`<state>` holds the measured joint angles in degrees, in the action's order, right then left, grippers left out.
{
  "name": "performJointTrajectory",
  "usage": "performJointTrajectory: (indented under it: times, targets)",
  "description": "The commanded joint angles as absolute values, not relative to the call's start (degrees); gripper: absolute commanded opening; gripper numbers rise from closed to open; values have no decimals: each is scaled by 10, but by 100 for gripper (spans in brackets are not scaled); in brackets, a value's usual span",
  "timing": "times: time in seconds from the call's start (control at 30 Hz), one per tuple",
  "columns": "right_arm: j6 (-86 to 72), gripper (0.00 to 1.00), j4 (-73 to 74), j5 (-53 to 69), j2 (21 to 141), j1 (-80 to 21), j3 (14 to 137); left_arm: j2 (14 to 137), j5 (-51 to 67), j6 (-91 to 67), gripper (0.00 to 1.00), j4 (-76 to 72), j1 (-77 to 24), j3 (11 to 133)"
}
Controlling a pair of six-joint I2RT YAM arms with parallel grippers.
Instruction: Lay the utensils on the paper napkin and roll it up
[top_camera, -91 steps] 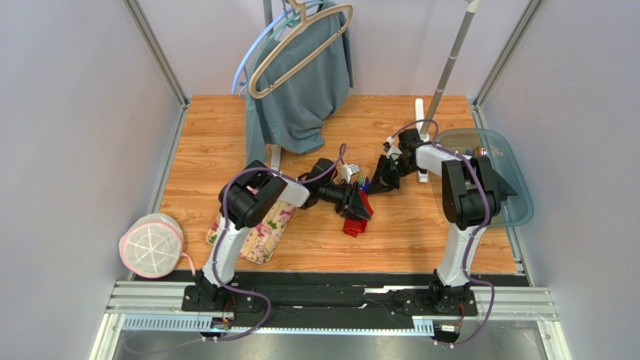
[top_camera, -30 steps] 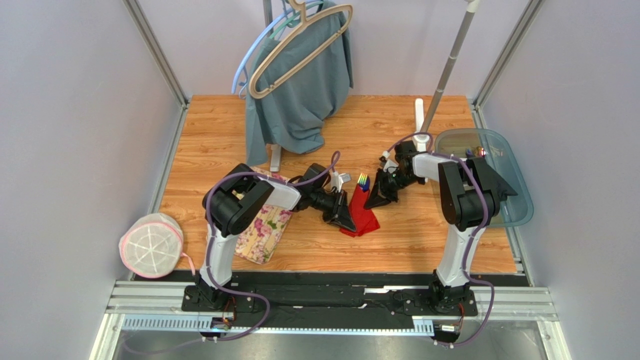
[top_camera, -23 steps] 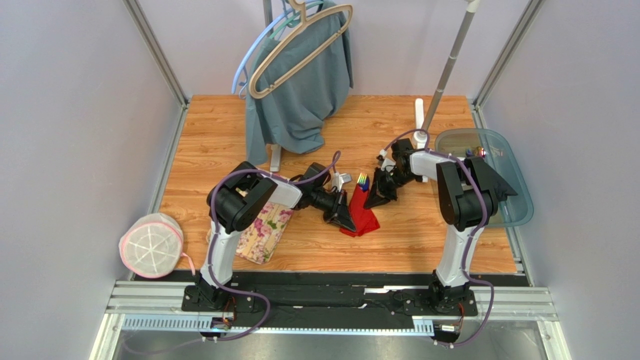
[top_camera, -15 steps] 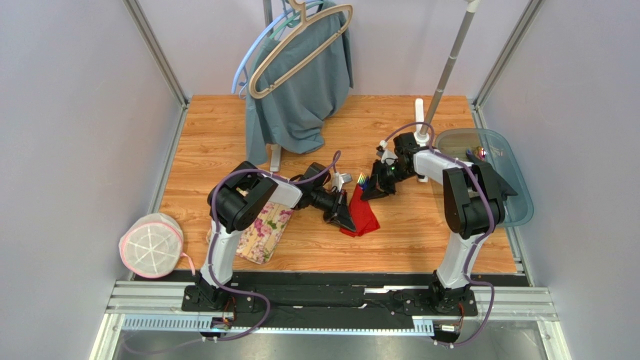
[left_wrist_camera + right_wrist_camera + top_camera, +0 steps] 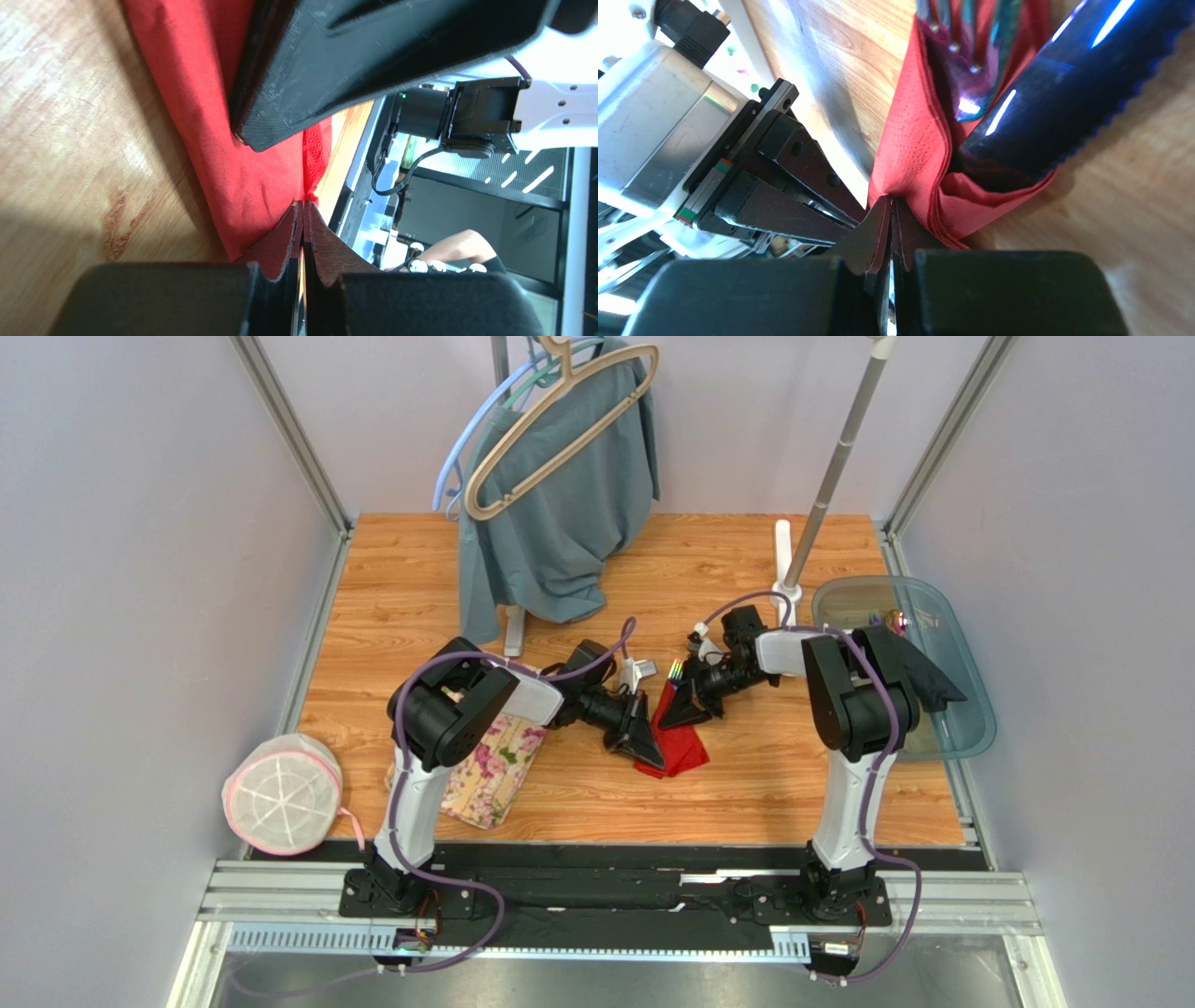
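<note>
2 grippers meet mid-table on the paper napkin (image 5: 683, 751): the left gripper (image 5: 303, 210) has its fingers pressed together on 1 red edge, and the right gripper (image 5: 891, 204) pinches a fold opposite. Inside the folded napkin the utensils (image 5: 676, 672) lie bundled on the wooden table (image 5: 393, 602), coloured tips poking out its far end.

Your utensils (image 5: 676, 669) show only as coloured tips from above, too small to count; at the right wrist they blur and run off the top edge; the napkin (image 5: 679, 751) hides their handles; your left arm (image 5: 449, 707) covers part of the floral cloth (image 5: 498, 756); tray (image 5: 961, 735) contents too small to name.
</note>
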<state>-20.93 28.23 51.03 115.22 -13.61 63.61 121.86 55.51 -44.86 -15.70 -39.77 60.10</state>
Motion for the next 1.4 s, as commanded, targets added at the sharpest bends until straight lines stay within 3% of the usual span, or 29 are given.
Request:
performJointTrajectory:
  times: [0.0,0.33,0.83,1.07,1.37]
  targets:
    - [-177,3,251,484,1202,-127,628,1222,503,-426,10,-170,-395,569]
    - [-156,2,231,496,1225,-125,624,1135,524,-444,18,-214,-409,570]
    - [-148,2,257,494,1211,-124,647,1247,528,-488,12,-270,-419,545]
    - [-176,20,336,466,1108,-125,686,1263,519,-490,9,-271,-419,550]
    - [-178,50,385,313,1019,-127,690,1264,515,-483,9,-267,-419,556]
